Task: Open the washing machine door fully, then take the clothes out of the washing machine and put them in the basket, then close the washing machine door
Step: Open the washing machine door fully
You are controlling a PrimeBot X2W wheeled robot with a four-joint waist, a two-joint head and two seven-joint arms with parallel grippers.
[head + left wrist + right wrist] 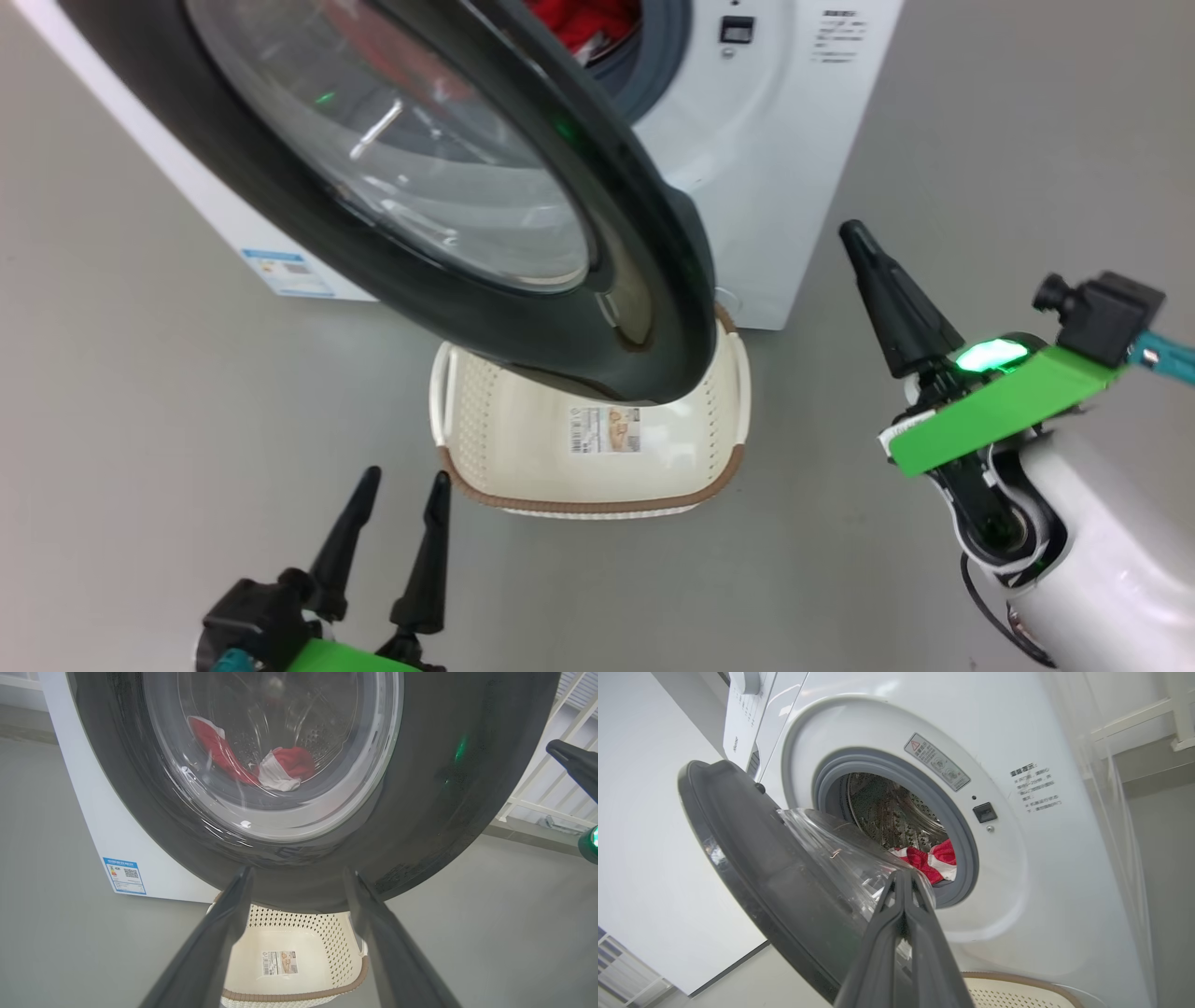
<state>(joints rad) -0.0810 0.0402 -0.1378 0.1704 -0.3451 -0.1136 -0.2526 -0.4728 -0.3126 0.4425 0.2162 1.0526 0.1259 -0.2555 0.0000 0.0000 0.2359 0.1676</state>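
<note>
**Door part-open, clothes in the drum**

The door point(420, 177) stands swung out from the washer point(747, 140), hinged on the robot's left. In the head view it runs from 11 o'clock down to the centre. Its black rim hangs over the far part of the basket point(597, 467). The drum mouth shows past the door's free edge at 12 o'clock, with the clothes point(583, 23) lying inside it. In the left wrist view the same red and white fabric shows through the glass bowl, low in the drum.

The basket sits on the floor point(140, 420) just in front of the washer, at about 6 o'clock from the door. A sticker point(607, 429) shows on its bottom.

The left gripper point(406, 474) sits at 7 o'clock in the head view. Its fingers are spread wide, hold nothing and point toward 12. It is just beside the basket's near-left corner and apart from it.

The right gripper point(851, 233) is at 3 o'clock, its fingers pressed together with nothing between them. Its tip points toward 11 o'clock, near the washer's front corner and apart from the door's rim. In its own wrist view the closed fingers rise in front of the glass bowl, and the drum opening lies at about 1 o'clock from their tips.

A blue label point(288, 271) marks the washer's lower corner at 9 o'clock.
</note>
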